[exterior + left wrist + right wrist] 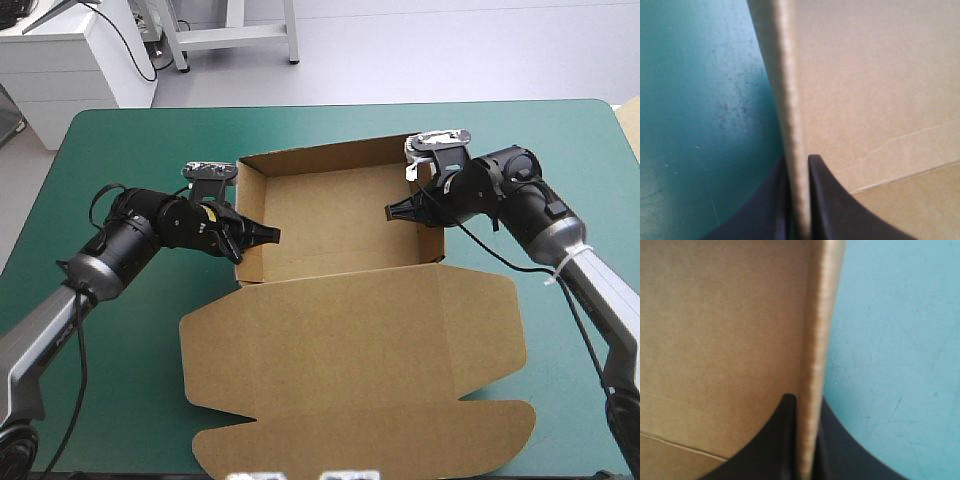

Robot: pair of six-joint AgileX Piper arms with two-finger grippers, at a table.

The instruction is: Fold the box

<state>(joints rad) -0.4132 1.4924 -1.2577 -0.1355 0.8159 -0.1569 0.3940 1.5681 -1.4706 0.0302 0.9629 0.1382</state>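
Step in hand: side walls of the box [350, 340] are held upright. In the high view the tray part is seen at upper centre of the frame, with left, far and right walls raised. The lid panel [400, 400] slopes down towards the teal-green cover [120, 140] at lower centre.

The left gripper [262, 236] is clamped on the left wall [252, 195], one black finger inside and one outside. The wrist view shows the board edge [792, 125] pinched between its fingers. The right gripper [397, 211] is clamped the same way on the right wall [437, 240].

Judged: tray formed, walls being seated.

Next move is expected to need an even release on both sides, so neither wall springs outward or drags the tray askew.

No brand, label or print can be read; the board looks plain in all views.
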